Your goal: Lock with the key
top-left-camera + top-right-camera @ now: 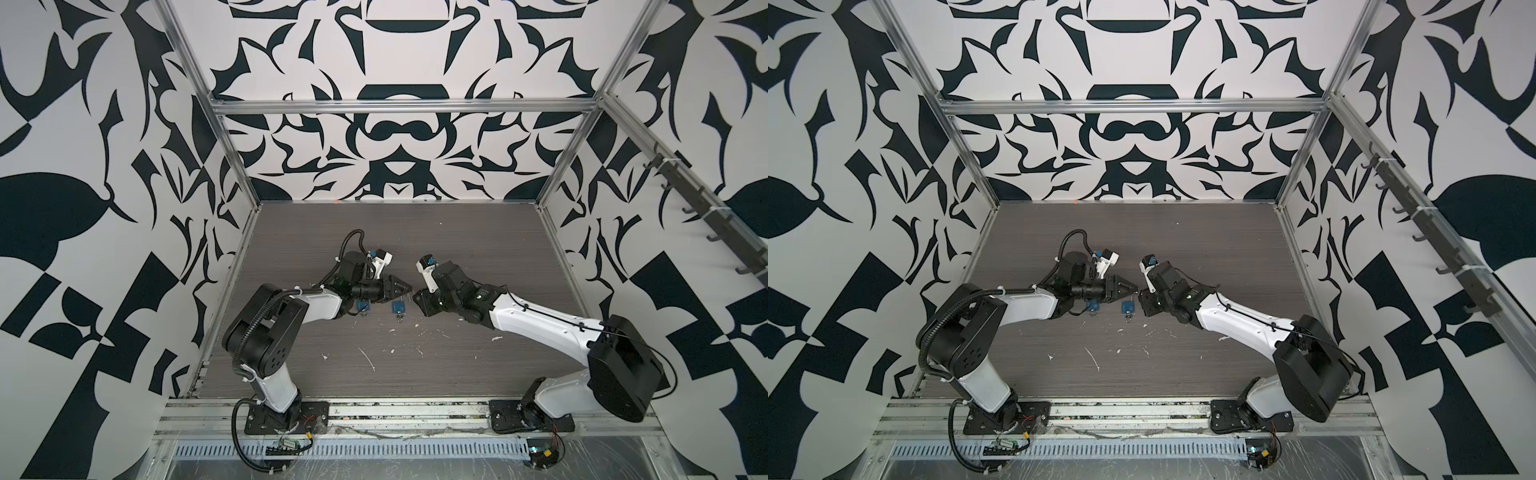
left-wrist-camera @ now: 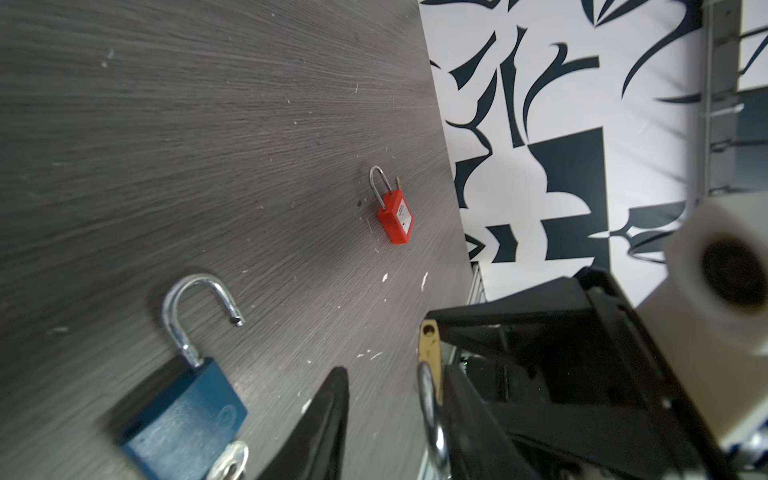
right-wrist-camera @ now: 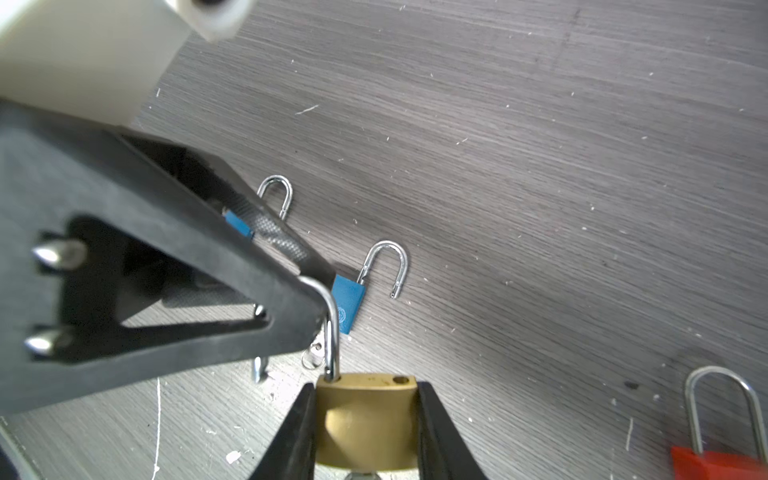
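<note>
Right tool (image 3: 365, 388) clenched on brass padlock (image 3: 365, 424), left tool (image 2: 395, 390) unclenched astride its shackle (image 3: 332, 332), red padlock (image 2: 395, 220) near it, wrist views only

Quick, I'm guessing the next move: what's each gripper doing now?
Left gripper: open, around the shackle of the brass padlock.
Right gripper: closed on the brass padlock.

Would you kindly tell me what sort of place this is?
Probably a robot test cell: an aluminium frame with patterned walls encloses the table, and a left arm and right arm are bolted to a rail at its front.
</note>
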